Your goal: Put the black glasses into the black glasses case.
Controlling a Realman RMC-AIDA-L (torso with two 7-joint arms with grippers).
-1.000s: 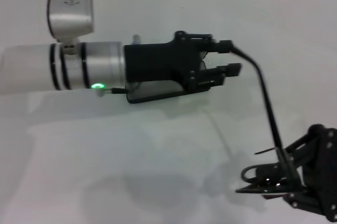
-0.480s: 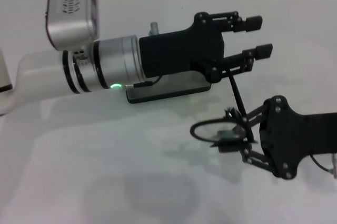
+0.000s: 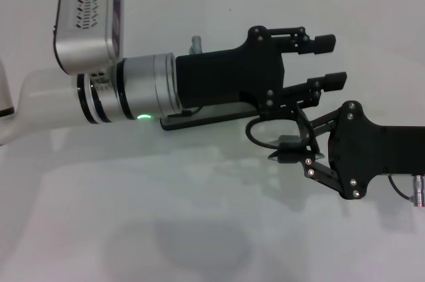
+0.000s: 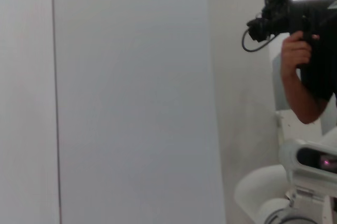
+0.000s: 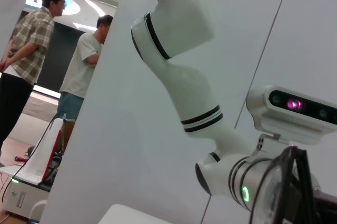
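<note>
The step in hand looks like the carry: the right pincer (image 3: 287, 154) holds the glasses (image 3: 265, 135) clamped at the frame, above the surface (image 3: 133, 215) and just beside the case (image 3: 199, 119). One lens loop shows as a dark ring jutting from the fingertips toward the case; the right wrist view also shows a lens (image 5: 274, 192) close in front of that camera. The case lies on the surface mostly hidden under the left pincer (image 3: 329, 63), whose jaws stand apart with nothing between them, hovering over the case's right end. Whether the lid is open cannot be told. The next move, I judge, calls for the left arm to clear the case so the glasses can be lowered in level.
</note>
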